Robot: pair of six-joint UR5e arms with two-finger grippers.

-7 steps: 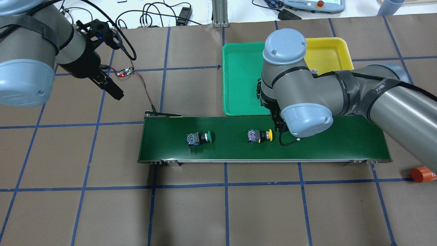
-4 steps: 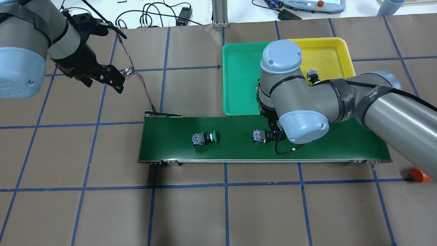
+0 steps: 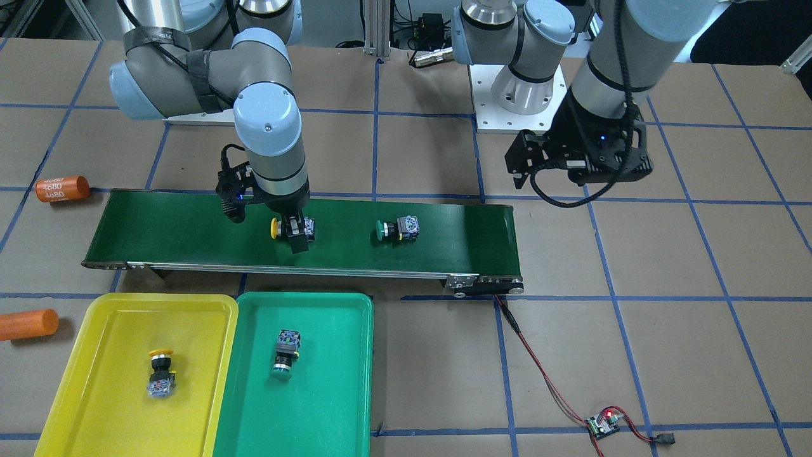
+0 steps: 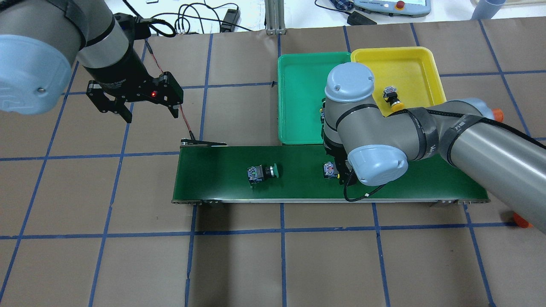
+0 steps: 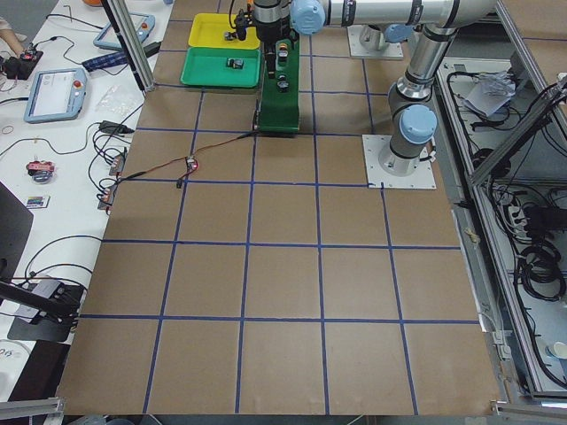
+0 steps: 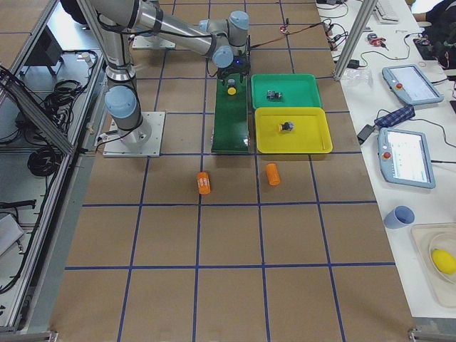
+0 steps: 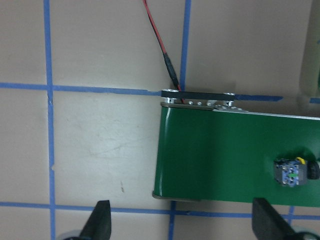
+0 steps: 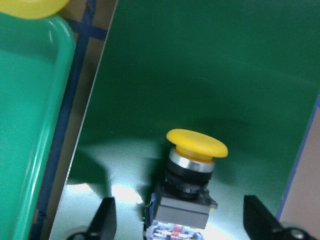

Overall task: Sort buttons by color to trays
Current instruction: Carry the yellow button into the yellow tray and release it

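**Yellow button bracketed for the pick**

Green conveyor belt [image 4: 213, 181] has carried its two buttons a little toward the robot's right over the last second. The right arm [image 4: 426, 128] has come down over the yellow button [image 8: 196, 150], so a pick looks close.

The right gripper [image 8: 182, 220] stands wide open. It has a finger on either side of the button's contact block and touches neither side (nothing is held yet). Its wrist points straight down at the belt.

The green button [image 4: 262, 172] lies on its side further along the belt, well apart. A yellow-capped button [image 3: 160, 374] already lies in the yellow tray [image 3: 95, 343], and a green-capped button [image 3: 285, 353] lies in the green tray [image 3: 330, 393], so the sort is judged half done.

The left gripper [image 4: 152, 114] has swung round. It hangs open and empty over the table [image 4: 85, 192], near the belt's end.
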